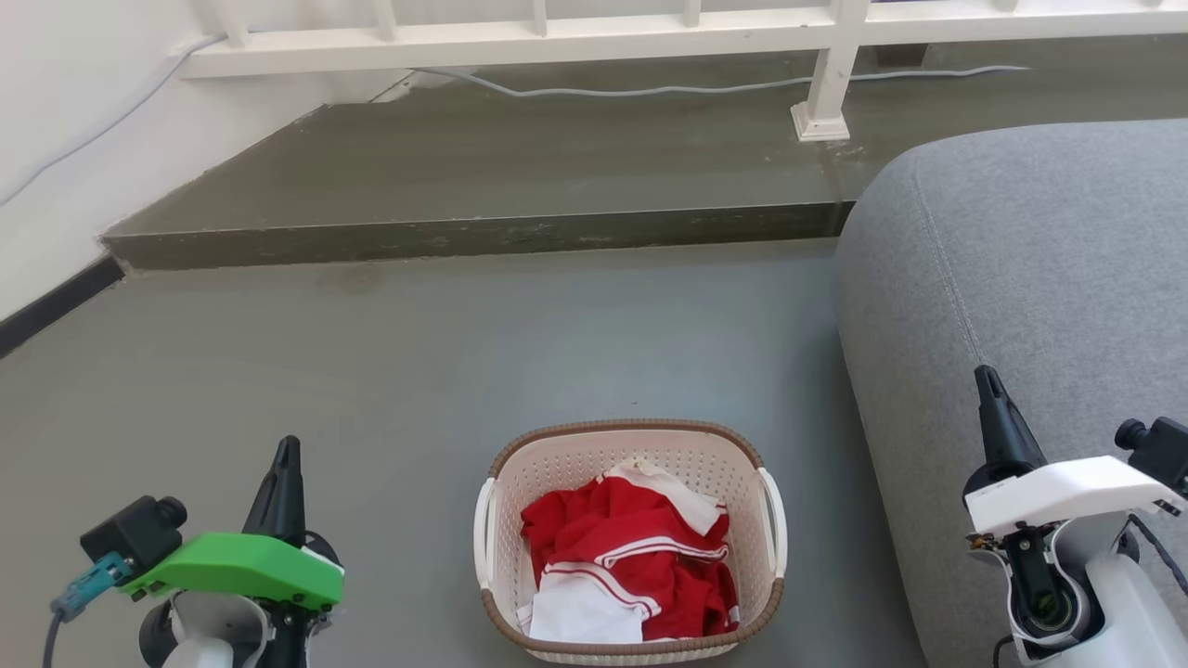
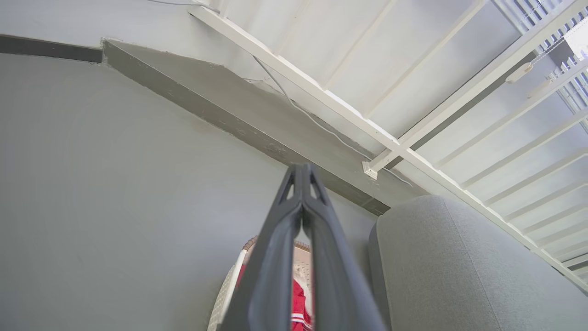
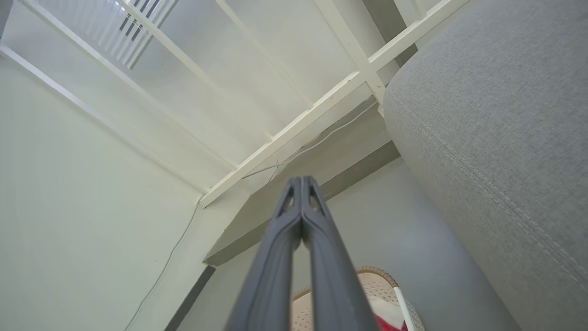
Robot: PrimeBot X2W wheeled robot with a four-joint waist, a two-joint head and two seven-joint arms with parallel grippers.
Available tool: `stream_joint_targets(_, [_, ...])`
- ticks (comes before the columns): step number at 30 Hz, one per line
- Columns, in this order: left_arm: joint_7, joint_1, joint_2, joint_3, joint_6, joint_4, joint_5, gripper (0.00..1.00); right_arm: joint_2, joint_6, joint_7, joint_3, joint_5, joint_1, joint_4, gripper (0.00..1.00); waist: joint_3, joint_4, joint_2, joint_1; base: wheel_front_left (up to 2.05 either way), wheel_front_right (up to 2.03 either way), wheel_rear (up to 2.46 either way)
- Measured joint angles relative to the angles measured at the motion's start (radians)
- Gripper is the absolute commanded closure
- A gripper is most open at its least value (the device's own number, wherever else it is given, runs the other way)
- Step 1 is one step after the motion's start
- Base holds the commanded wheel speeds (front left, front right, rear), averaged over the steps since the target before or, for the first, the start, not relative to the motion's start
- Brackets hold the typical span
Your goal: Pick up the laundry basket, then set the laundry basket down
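Observation:
The laundry basket (image 1: 733, 468) stands on the grey floor at the bottom centre of the head view, cream-white and perforated, with a brown rim and white side handles, holding red and white clothes. My left gripper (image 1: 287, 455) is raised to its left, well apart from it, fingers shut together and empty. My right gripper (image 1: 987, 380) is up on the right, in front of the sofa, also shut on nothing. The left wrist view catches the basket (image 2: 229, 285) behind my left gripper (image 2: 302, 171). Beyond my right gripper (image 3: 301, 182), the basket (image 3: 381, 287) peeks out low.
A grey sofa (image 1: 1049, 278) fills the right side, close to the basket. A raised step (image 1: 464, 237) crosses the floor ahead, with a white railing (image 1: 826, 83) and a cable on it. A white wall (image 1: 56, 139) stands at the left.

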Motion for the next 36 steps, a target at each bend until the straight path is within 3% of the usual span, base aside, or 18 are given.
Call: stream_joint_targets(36, [0.126, 0.0, -0.003, 0.092, -0.019, -0.006, -0.456, 1.0, 0.037, 0.01, 0.133, -0.104, 0.454, -0.001, -0.001, 1.0, -0.021, 0.02, 0.0, 0.0, 0.0, 0.0, 0.0])
